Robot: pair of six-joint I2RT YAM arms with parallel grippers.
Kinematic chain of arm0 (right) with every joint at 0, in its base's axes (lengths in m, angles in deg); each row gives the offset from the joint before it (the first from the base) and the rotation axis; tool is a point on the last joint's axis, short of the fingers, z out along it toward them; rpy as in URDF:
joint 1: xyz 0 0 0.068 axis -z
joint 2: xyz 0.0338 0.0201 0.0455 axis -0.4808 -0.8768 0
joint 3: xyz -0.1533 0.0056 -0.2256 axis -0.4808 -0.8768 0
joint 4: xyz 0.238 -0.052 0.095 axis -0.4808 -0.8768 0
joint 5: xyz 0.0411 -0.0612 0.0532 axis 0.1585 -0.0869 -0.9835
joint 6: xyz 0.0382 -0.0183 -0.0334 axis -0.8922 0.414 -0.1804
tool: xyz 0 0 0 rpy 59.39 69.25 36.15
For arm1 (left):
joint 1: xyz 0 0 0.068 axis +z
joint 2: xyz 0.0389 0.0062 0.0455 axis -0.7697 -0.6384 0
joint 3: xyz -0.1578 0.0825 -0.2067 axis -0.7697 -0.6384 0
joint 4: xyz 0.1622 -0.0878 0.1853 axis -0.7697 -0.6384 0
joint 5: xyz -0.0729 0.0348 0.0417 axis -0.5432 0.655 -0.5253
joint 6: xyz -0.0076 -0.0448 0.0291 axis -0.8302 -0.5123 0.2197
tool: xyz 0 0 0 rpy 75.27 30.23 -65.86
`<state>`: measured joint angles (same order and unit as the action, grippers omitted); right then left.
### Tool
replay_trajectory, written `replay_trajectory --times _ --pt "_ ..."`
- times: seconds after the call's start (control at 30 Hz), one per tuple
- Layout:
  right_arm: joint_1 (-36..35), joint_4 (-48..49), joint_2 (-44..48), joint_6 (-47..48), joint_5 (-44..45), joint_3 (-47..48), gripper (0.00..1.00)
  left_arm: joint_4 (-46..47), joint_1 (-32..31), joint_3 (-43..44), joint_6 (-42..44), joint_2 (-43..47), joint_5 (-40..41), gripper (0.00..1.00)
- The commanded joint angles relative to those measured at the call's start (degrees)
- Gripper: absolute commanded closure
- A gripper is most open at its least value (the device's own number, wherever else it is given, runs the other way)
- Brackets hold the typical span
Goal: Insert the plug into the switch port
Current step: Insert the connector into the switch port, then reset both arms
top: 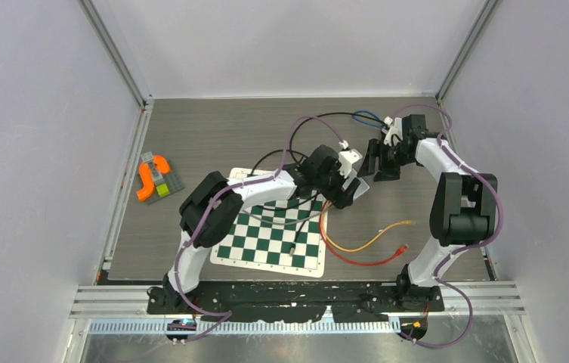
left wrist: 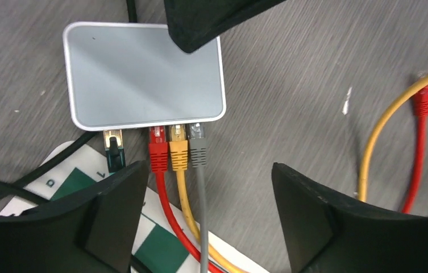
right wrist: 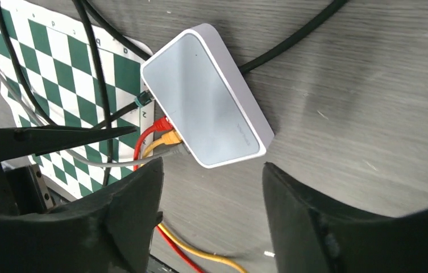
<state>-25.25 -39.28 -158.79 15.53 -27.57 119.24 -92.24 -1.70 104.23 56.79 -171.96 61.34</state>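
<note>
The switch is a flat white box on the grey table. Along its near edge sit a red plug, a yellow plug and a grey plug, side by side in ports. A black plug lies at a port further left, its gold contacts showing at the switch's edge. My left gripper hovers open just in front of the plugs, holding nothing. My right gripper is open above the table beside the switch, also empty.
A green-and-white chessboard mat lies under the cables near the left arm. Loose yellow and red cable ends rest on the table to the right. An orange piece on a grey plate sits far left. Black cables loop behind the switch.
</note>
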Motion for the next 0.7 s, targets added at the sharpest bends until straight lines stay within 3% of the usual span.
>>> replay_trajectory --times 0.0,0.07,0.17,0.27,0.5,0.67 --pt "-0.1 -7.2 11.6 0.8 6.9 7.0 0.23 0.3 0.5 0.4 0.9 10.9 0.6 0.11" --pt "-0.3 -8.3 17.5 -0.3 8.1 7.5 0.17 -2.9 1.1 0.0 2.3 17.0 1.7 0.02" --pt "-0.9 -3.5 30.1 -4.7 7.9 3.0 0.01 -5.9 3.1 -2.0 3.6 26.4 2.0 0.0" --pt "-1.3 -1.1 39.7 -6.2 8.7 -2.0 0.04 -8.0 5.4 -3.7 2.4 35.3 2.6 0.0" --pt "-1.5 -5.6 62.7 -8.2 8.1 -6.4 0.05 -16.4 6.7 -10.1 5.2 54.8 6.4 0.01" --pt "-1.5 -4.3 77.6 -15.4 16.7 -13.3 0.05 -16.9 6.7 -19.2 2.3 67.3 10.1 0.0"
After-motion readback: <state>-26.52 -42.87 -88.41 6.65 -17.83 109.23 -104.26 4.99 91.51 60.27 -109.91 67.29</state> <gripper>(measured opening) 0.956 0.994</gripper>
